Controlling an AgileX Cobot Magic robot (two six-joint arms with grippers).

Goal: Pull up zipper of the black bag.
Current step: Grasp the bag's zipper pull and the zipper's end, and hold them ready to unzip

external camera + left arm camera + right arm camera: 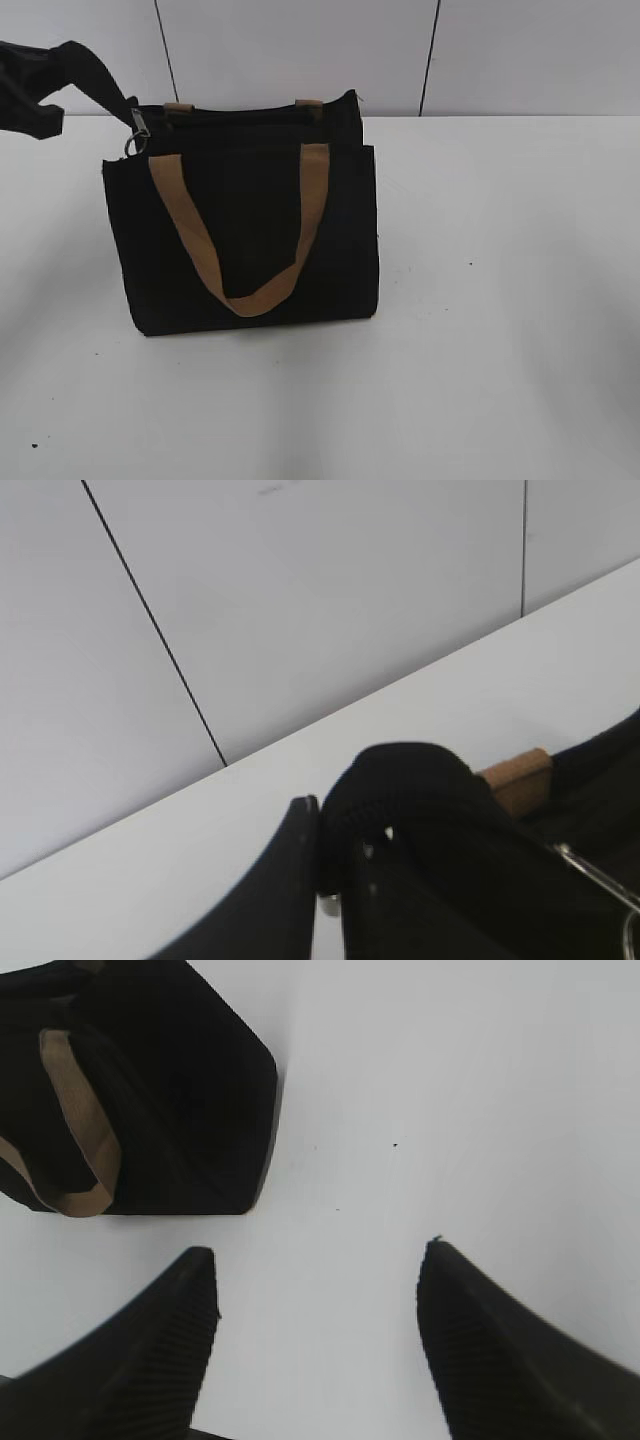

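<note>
Though upright, black bag (245,240) (tan handles (215,250))

Desk (500,330): white, matte surface, showing a few tiny dark specks (470,264) towards its right and near-left parts. Wall panels (300,50): pale grey, standing along the far edge of the desk, with thin dark seams (430,55) running down to that edge at a slight slant.
</note>
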